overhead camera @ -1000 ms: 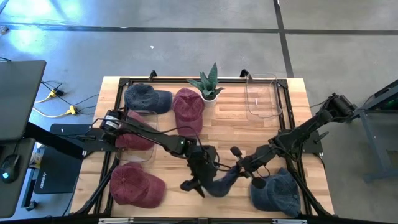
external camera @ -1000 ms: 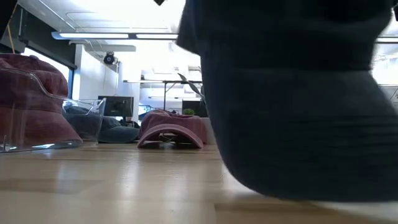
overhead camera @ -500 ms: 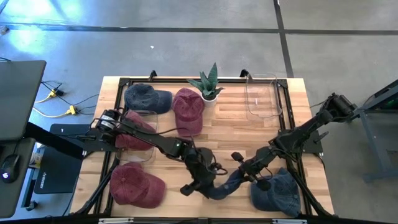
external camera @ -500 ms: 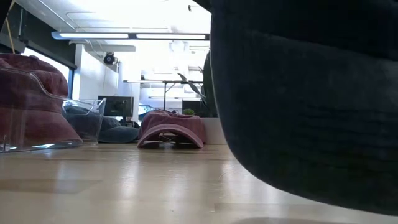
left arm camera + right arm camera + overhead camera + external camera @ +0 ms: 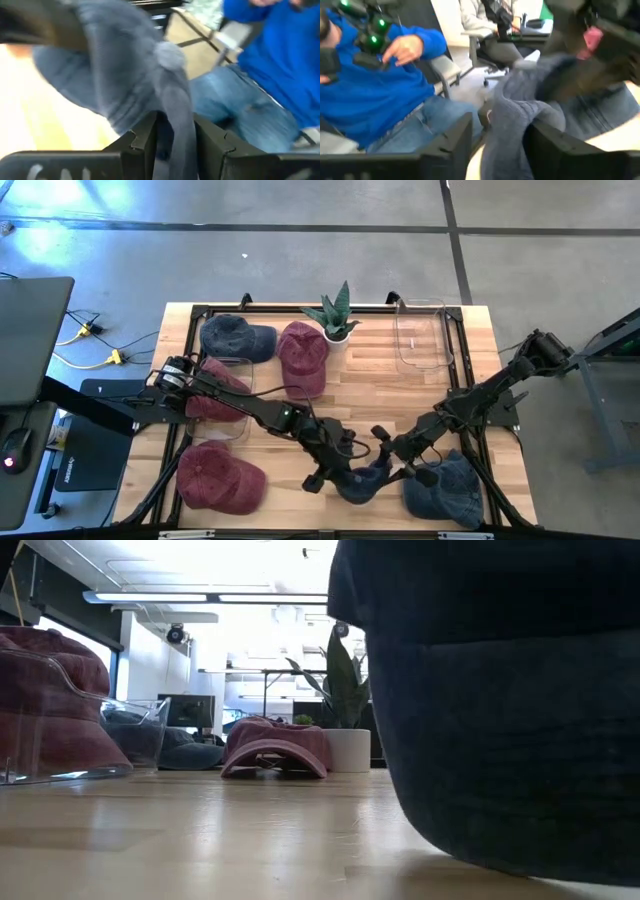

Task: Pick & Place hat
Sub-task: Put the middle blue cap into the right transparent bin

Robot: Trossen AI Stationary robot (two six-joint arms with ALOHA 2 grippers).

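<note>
A dark blue fabric cap sits low in the centre of the high view, between the 2 arms. The left gripper pinches its cloth; in the left wrist view the fabric passes between the fingers, jaws narrow. The right gripper is at the cap's right edge, jaws parted around a fold without clearly clamping it. Another blue cap lies at lower right, a maroon cap at lower left. A person in a blue top sits beyond the wooden table.
</note>
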